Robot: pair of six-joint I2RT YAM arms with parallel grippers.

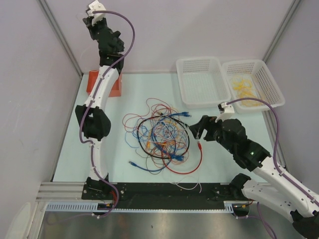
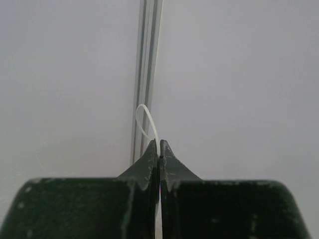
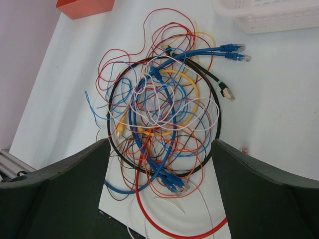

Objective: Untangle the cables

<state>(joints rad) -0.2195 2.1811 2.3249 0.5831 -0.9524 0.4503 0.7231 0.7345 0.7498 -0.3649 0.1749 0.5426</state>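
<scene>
The cables (image 1: 162,134) lie in one tangled heap mid-table: red, blue, orange, white, yellow and black wires, with a black loop around them. My right gripper (image 1: 197,130) hovers just right of the heap. In the right wrist view it (image 3: 160,144) is open, its fingers straddling the near side of the cables (image 3: 159,114) without touching. A thick red cable (image 3: 164,226) curves out toward me. My left gripper (image 1: 92,15) is raised high at the back left, facing the wall. Seen from the left wrist, this gripper (image 2: 158,142) is shut on a thin white cable (image 2: 144,119).
Two white baskets stand at the back right; the left one (image 1: 199,79) holds nothing I can see, the right one (image 1: 271,84) holds yellow cables (image 1: 244,87). An orange bin (image 1: 94,82) sits at the back left behind the left arm. Walls close in on both sides.
</scene>
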